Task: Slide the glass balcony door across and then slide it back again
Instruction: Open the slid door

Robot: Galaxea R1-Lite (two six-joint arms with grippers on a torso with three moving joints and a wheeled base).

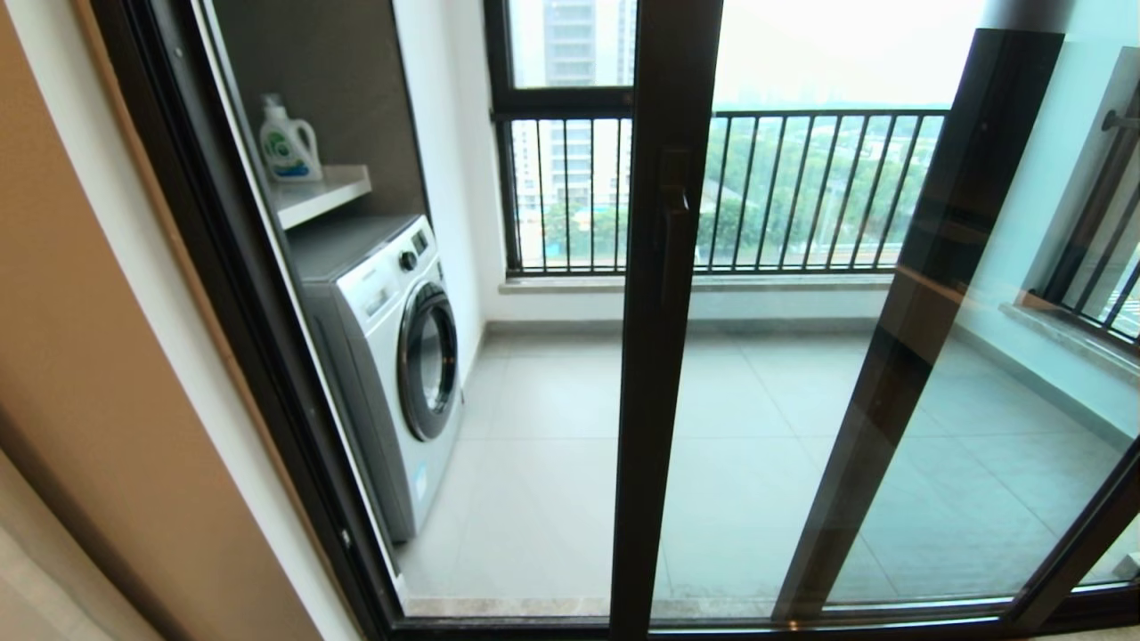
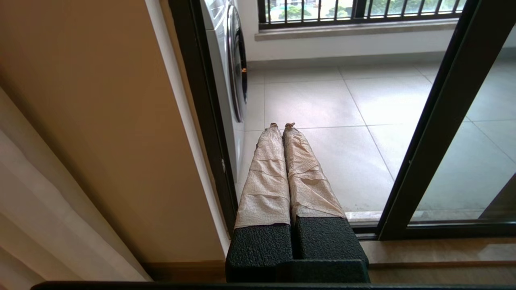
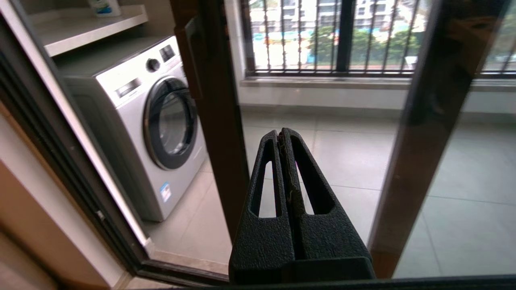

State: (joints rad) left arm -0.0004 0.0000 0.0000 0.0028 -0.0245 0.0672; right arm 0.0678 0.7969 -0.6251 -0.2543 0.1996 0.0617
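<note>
The glass balcony door [image 1: 663, 374] stands partway across; its dark brown upright with the short bar handle [image 1: 674, 236] is in the middle of the head view, with an open gap to its left. Neither gripper shows in the head view. My left gripper [image 2: 282, 125], its fingers wrapped in pale tape, is shut on nothing and sits low by the sill, between the fixed left frame [image 2: 201, 121] and the door's upright [image 2: 435, 133]. My right gripper [image 3: 281, 133] is shut and empty, just right of the door's upright [image 3: 219, 141] and below its handle [image 3: 192, 60], not touching either.
A second dark-framed glass panel's upright [image 1: 926, 312] overlaps on the right. On the balcony stand a white washing machine [image 1: 392, 356] and a shelf with a detergent bottle [image 1: 287, 142]. The barred window [image 1: 802, 187] is beyond. A tan wall [image 1: 89, 356] and a curtain [image 2: 40, 221] lie left.
</note>
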